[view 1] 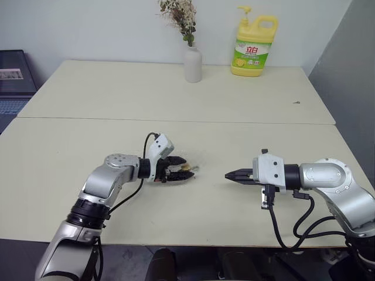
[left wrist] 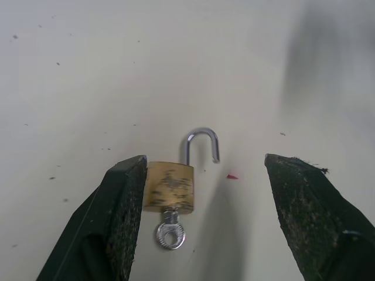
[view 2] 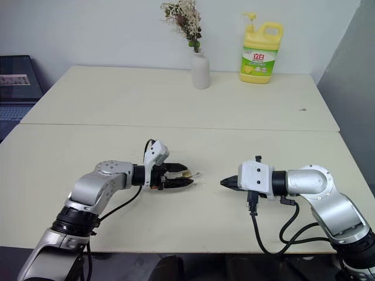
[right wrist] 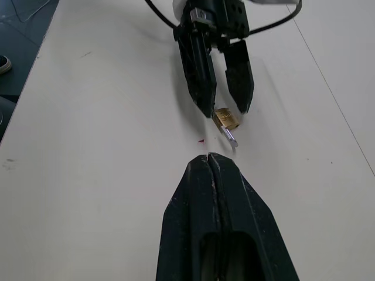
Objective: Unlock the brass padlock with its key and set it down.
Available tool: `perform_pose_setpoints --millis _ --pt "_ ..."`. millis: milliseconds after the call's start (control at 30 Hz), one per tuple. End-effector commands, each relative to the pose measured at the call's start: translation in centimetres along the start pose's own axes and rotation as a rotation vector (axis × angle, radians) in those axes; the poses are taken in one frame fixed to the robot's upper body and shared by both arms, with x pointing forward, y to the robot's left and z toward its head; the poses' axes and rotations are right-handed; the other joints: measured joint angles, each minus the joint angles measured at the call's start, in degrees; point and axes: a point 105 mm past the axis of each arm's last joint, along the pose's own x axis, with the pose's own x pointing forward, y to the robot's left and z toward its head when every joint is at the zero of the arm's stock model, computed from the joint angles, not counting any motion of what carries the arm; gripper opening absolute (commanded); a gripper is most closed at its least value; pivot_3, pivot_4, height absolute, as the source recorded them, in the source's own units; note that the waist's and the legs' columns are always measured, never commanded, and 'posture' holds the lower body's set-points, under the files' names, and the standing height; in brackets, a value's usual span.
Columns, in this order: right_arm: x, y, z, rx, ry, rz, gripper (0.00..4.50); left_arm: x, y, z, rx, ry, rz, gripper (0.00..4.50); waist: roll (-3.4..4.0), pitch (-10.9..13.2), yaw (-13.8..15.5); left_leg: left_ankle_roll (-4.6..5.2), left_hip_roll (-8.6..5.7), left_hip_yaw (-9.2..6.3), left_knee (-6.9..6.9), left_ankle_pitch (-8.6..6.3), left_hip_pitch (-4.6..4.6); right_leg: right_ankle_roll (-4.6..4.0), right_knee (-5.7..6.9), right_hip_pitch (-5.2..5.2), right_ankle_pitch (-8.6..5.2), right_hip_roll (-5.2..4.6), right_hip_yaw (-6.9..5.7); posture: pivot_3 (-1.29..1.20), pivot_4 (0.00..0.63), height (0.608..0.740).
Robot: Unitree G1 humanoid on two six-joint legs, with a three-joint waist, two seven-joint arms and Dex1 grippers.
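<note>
The brass padlock (left wrist: 169,186) lies flat on the cream table (view 1: 176,88), its silvery shackle (left wrist: 202,143) swung open. Its key (left wrist: 170,231) sticks out of the lock's bottom. My left gripper (left wrist: 202,193) is open around the padlock, one finger (left wrist: 120,205) right beside the lock body and the other (left wrist: 304,205) well clear. In the right wrist view the padlock (right wrist: 225,120) sits on the table between the tips of the left gripper (right wrist: 225,105). My right gripper (view 1: 229,175) is shut, empty, hovering to the right and pointing toward the padlock (view 1: 186,168).
A white vase (view 1: 193,63) with dried flowers and a yellow detergent bottle (view 1: 254,47) stand at the far side of the table. A seam (view 1: 176,121) runs across the tabletop. A dark laptop (view 1: 14,73) stands at the far left.
</note>
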Motion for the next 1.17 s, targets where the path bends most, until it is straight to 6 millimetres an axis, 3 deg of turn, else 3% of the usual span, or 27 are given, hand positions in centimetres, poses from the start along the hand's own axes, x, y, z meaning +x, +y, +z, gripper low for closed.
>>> perform_pose_setpoints --millis 33,133,233,267,367,533,733,1167 --pt "-0.5 -0.3 0.5 -0.016 -0.001 0.0 0.0 -2.3 -0.6 1.6 0.206 -0.008 -0.006 3.36 0.0 0.0 -0.07 0.0 0.0 0.01 -0.01 0.0 0.0 0.0 0.0 0.0 0.0 0.0 0.01 0.0 0.15 0.74" --pt "-0.8 -0.7 0.3 0.009 -0.003 -0.011 0.0 -4.2 -0.7 2.3 0.3 -0.006 0.029 3.54 0.01 0.0 0.02 0.0 0.01 0.02 -0.02 0.0 0.0 -0.01 -0.02 -0.01 -0.01 -0.01 0.0 0.0 0.15 0.74" --pt "-0.9 -0.8 0.3 0.034 -0.009 -0.009 0.6 -5.9 -1.0 2.2 0.384 0.027 0.036 4.23 0.01 0.01 0.04 0.0 0.02 0.02 -0.01 0.0 -0.01 0.0 -0.03 -0.01 -0.01 -0.01 0.0 0.0 0.15 0.74" --pt "-1.0 -0.8 0.3 0.044 -0.012 -0.004 0.86 -6.6 -0.8 2.0 0.41 0.047 0.064 4.49 0.01 0.01 0.02 0.0 0.02 0.03 -0.01 0.0 -0.01 0.0 -0.03 -0.01 -0.01 -0.02 0.0 0.0 0.15 0.74" --pt "-1.2 -1.1 0.4 0.064 -0.014 0.012 2.02 -8.6 -0.9 2.3 0.394 0.019 0.108 4.5 0.04 0.03 -0.25 0.0 0.04 0.1 -0.04 0.0 0.02 0.0 -0.03 -0.05 -0.01 -0.02 0.03 0.0 0.15 0.74" --pt "-1.5 -1.8 0.4 0.059 -0.013 0.017 3.81 -10.1 -1.3 2.4 0.376 0.022 0.208 4.5 0.05 0.03 -0.33 0.0 0.07 0.11 -0.03 0.0 0.0 0.0 -0.03 -0.06 -0.01 -0.02 0.02 0.0 0.15 0.74" --pt "-1.6 -2.2 -0.4 0.06 0.005 0.037 3.81 -9.9 -3.4 1.3 0.342 0.053 0.136 4.5 0.06 0.04 -0.36 0.0 0.07 0.13 -0.04 0.0 -0.01 0.0 -0.04 -0.09 -0.02 -0.02 0.03 0.0 0.15 0.74" --pt "-1.4 -2.4 -1.4 0.022 0.015 0.067 3.81 -9.5 -3.8 1.3 0.363 0.035 0.139 4.5 0.07 0.06 -0.4 0.0 0.08 0.14 -0.04 0.0 0.0 -0.01 -0.03 -0.11 -0.02 -0.02 0.03 0.0 0.15 0.74"
